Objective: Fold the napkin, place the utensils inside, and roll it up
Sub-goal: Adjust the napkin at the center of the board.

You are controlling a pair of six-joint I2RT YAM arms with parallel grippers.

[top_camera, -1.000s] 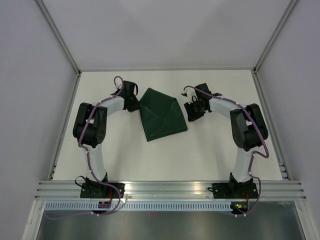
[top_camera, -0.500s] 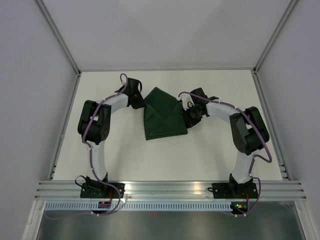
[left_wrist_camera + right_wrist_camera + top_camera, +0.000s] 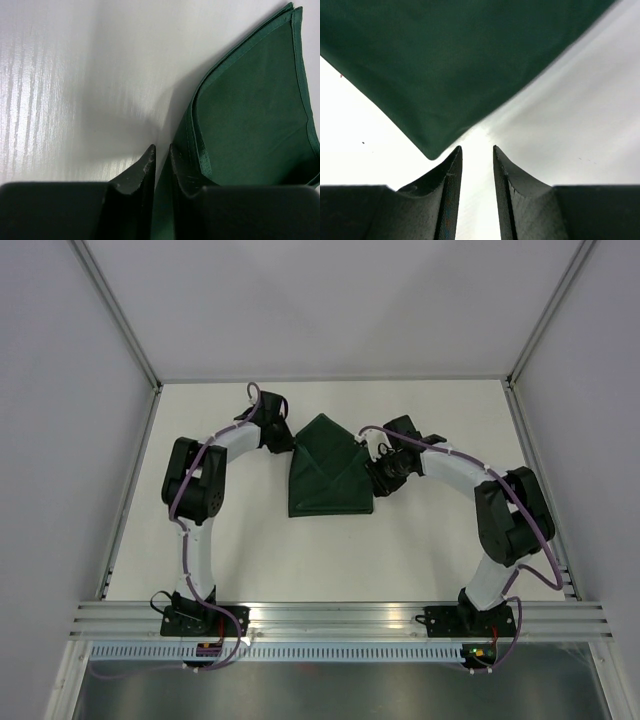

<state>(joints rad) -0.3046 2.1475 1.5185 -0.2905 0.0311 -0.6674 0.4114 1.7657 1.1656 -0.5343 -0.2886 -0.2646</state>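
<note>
The dark green napkin (image 3: pixel 326 478) lies partly folded at the middle of the table, with a peak at the far side and a flap across it. My left gripper (image 3: pixel 287 443) is at its far left edge. In the left wrist view (image 3: pixel 161 152) the jaws stand almost together with green cloth (image 3: pixel 250 110) between them. My right gripper (image 3: pixel 373 480) is at the napkin's right edge. In the right wrist view (image 3: pixel 477 150) the jaws stand a little apart and empty over bare table, with a napkin corner (image 3: pixel 445 65) just beyond the left fingertip. No utensils are in view.
The white table (image 3: pixel 430 540) is bordered by grey walls and a metal frame rail (image 3: pixel 340 618) at the near edge. Both arm bases sit on that rail.
The left arm has moved inward towards the napkin. The left gripper has gone farther back and right with the cloth's edge. The napkin has kept about the same width and folds.
</note>
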